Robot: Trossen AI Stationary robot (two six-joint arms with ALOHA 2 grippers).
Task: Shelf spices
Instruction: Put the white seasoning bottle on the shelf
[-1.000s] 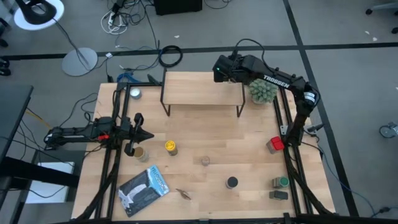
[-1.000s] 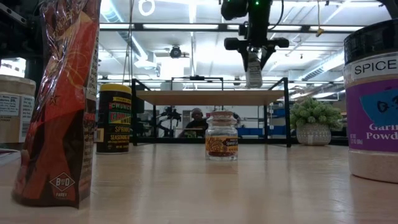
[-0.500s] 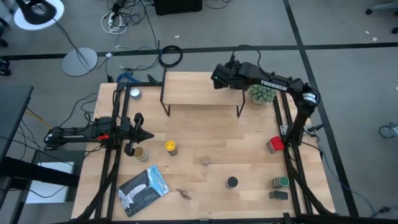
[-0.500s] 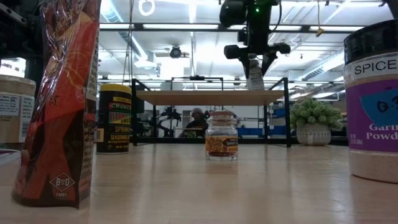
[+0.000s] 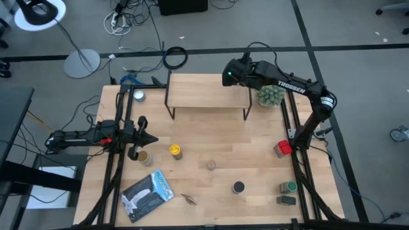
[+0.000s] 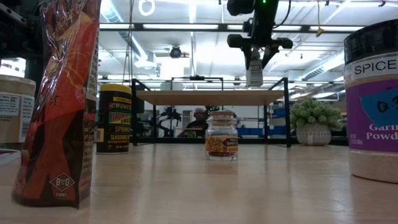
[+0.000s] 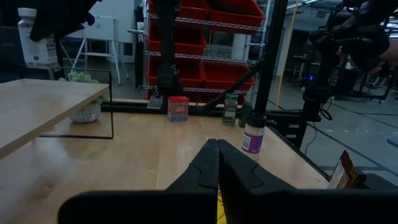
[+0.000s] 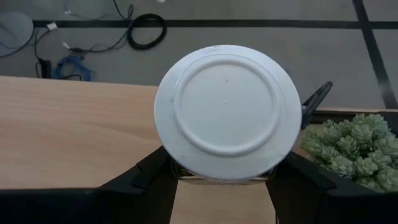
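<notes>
Right gripper (image 6: pixel 255 55) grasps white-capped bottle (image 6: pixel 254 70) above shelf (image 5: pixel 208 91), near its right end. Left gripper (image 5: pixel 150 140) clenched, empty, well above table (image 5: pixel 211 144).

Right gripper (image 6: pixel 254 57) clamped; left closed.

"SPICE" and "Garlic Powder" stand on the black-lidded jar (image 6: pixel 372 99); "TROSSEN" on the right arm (image 5: pixel 291 85).

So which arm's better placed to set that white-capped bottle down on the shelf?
Right. The right gripper holds the white-capped bottle just above the shelf; the left gripper, shut, waits by the table's left edge.
</notes>
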